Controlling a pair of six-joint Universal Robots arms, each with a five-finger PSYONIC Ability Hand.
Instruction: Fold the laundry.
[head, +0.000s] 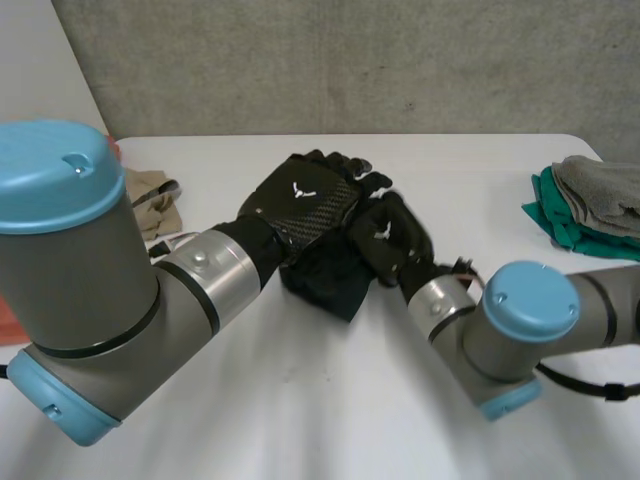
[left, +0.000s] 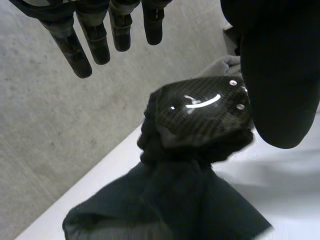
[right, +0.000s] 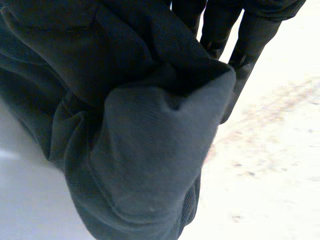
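A small black cloth hangs bunched over the middle of the white table. My left hand hovers over its far side, fingers straight and open, holding nothing. My right hand is closed on the cloth, holding it up. In the left wrist view the right hand's glossy back is curled down onto the cloth. In the right wrist view a thick fold of the cloth is gathered under the palm against the fingers.
A pile of green and grey cloths lies at the table's right edge. A beige garment lies at the far left, behind my left arm. A grey wall rises beyond the table's far edge.
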